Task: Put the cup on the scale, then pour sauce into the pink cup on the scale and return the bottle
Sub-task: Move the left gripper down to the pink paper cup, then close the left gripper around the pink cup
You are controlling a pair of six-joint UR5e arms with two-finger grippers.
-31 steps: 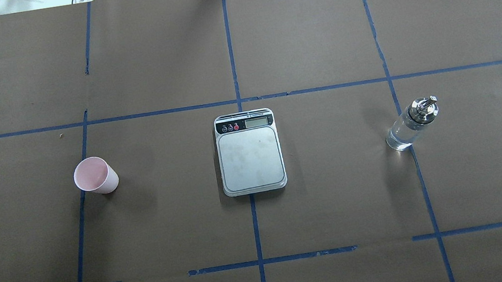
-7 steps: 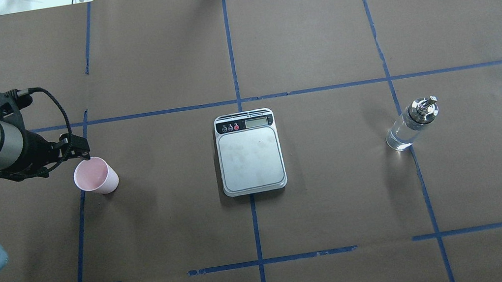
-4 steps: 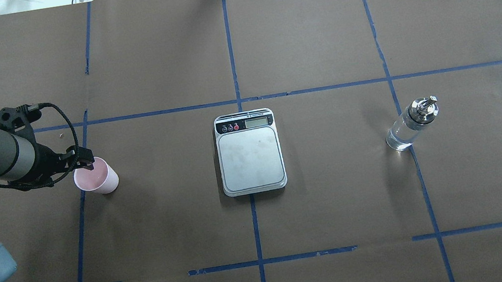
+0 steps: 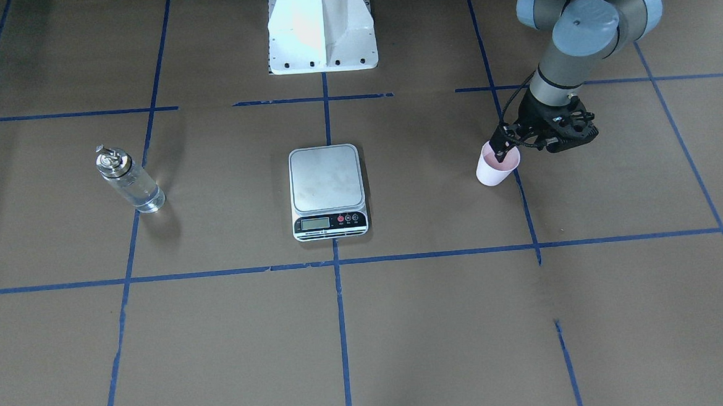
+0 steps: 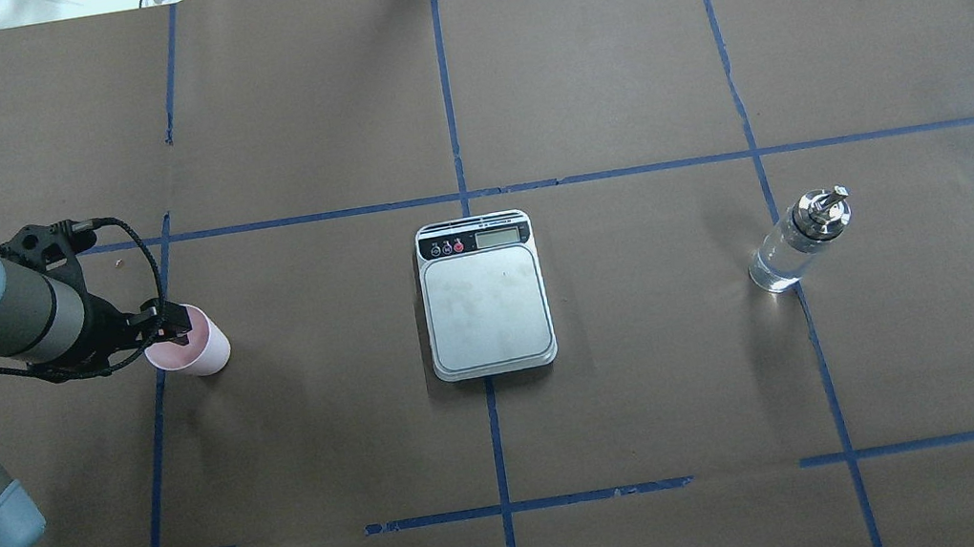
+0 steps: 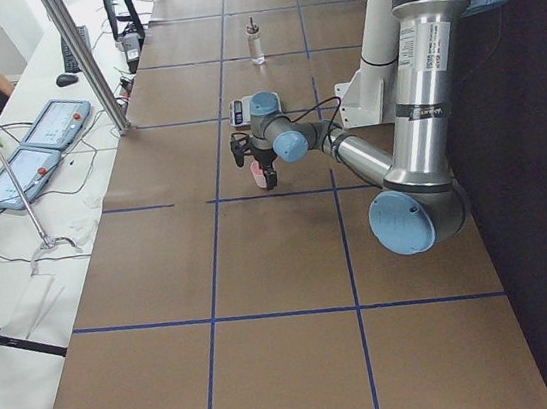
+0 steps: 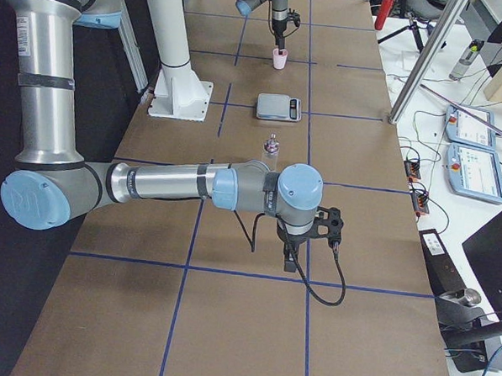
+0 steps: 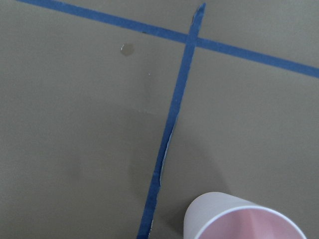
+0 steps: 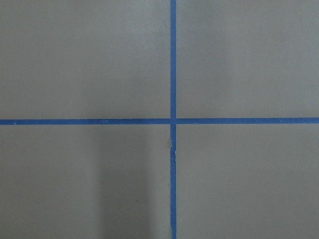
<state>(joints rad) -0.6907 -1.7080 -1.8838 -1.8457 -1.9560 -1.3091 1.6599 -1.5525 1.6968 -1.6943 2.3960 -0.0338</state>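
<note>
Since a second ago the left gripper [image 5: 169, 326] has sunk onto the rim of the cup [image 5: 209, 352], which stands unmoved and upright well out on the scale's [image 5: 484, 298] robot-left side. One finger seems to dip inside the pink mouth with the other outside, likely to pinch the thin wall for the carry to the platform; they have not closed yet. The bottle [image 5: 794, 249] waits upright well off the scale's opposite side, and the right gripper [image 7: 288, 259] hangs farther out, its opening unreadable.
</note>
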